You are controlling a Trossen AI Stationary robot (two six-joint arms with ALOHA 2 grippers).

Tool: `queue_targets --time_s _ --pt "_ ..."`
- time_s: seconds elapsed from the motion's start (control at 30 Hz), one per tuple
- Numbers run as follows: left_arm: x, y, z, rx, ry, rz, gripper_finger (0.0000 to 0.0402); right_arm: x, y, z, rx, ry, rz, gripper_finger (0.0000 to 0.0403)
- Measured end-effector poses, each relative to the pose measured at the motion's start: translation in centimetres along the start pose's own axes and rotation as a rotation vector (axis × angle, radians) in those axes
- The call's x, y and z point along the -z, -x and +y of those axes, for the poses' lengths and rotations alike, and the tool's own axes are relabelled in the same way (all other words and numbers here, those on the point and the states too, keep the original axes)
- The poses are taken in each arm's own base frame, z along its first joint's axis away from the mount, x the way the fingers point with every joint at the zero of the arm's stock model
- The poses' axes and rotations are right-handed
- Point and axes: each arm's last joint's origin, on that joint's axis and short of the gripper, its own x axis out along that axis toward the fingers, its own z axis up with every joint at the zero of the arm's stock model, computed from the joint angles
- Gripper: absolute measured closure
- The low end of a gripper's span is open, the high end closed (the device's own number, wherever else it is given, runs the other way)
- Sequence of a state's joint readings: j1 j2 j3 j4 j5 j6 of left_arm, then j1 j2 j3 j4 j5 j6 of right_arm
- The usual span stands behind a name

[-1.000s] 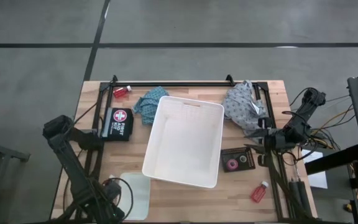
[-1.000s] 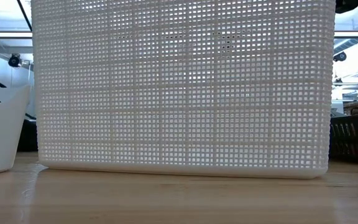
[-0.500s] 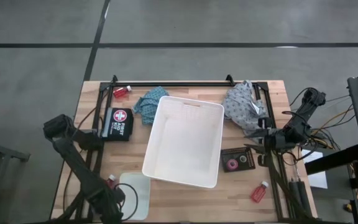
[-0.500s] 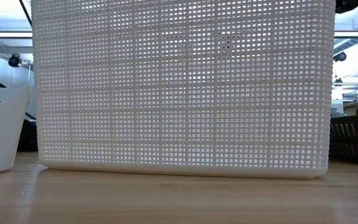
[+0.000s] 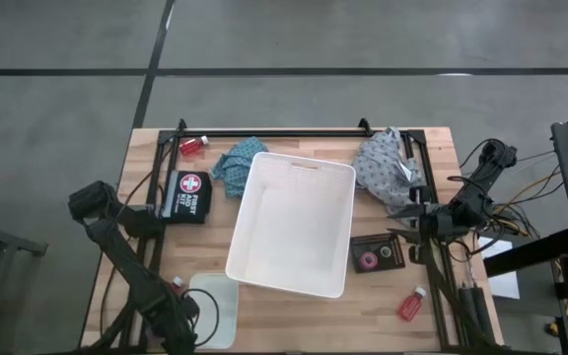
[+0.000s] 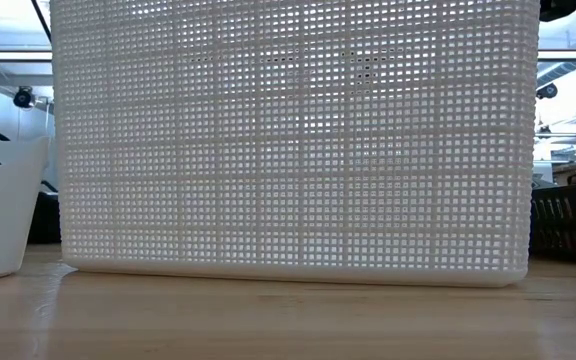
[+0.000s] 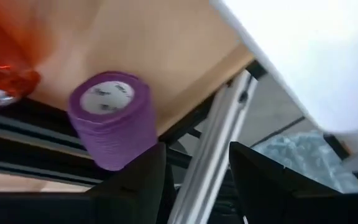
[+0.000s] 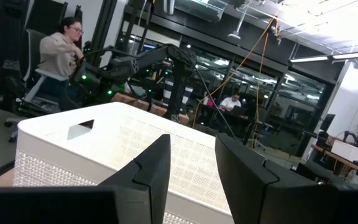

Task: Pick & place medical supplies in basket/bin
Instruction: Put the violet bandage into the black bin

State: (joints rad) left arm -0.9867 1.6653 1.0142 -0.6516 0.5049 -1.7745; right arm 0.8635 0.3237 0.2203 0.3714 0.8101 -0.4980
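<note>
Basket point(image 5: 289, 222) mid-table in the high view, no supplies seen in it; teal cloth point(image 5: 235, 163) and grey cloth point(image 5: 387, 168) just beside its far corners, one red bottle point(image 5: 193, 145) at the far left, another point(image 5: 412, 304) near right. Left gripper point(image 5: 180, 314) low by the small tray point(image 5: 217, 296); right gripper point(image 5: 409, 219) waiting beside the grey cloth. Low view: mostly the basket's mesh wall point(image 6: 288, 140) and the tray's side point(image 6: 3, 210), the room behind showing at the edges. Left wrist view: fingers parted around nothing point(image 7: 194, 155), purple roll point(image 7: 110, 118) just ahead at the table edge, a blurred red bottle point(image 7: 5, 68) cut off beside it. Probably the approach to a first pick; next, straddle the roll, close, lift. Right wrist view: fingers parted, bare point(image 8: 191, 149), facing the basket point(image 8: 104, 155).
</note>
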Motion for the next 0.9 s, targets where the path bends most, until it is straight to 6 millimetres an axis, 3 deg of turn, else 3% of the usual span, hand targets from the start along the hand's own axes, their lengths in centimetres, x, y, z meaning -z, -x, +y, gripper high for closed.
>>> queue_targets --time_s 0.37,0.9 --pt "-0.3 0.1 1.1 -0.102 -0.135 -0.032 0.0218 0.0 0.0 0.0 0.0 0.0 0.0 0.0282" --pt "0.3 2.1 1.6 -0.057 -0.094 -0.103 0.0219 0.0 0.0 0.0 0.0 0.001 0.001 0.0279"
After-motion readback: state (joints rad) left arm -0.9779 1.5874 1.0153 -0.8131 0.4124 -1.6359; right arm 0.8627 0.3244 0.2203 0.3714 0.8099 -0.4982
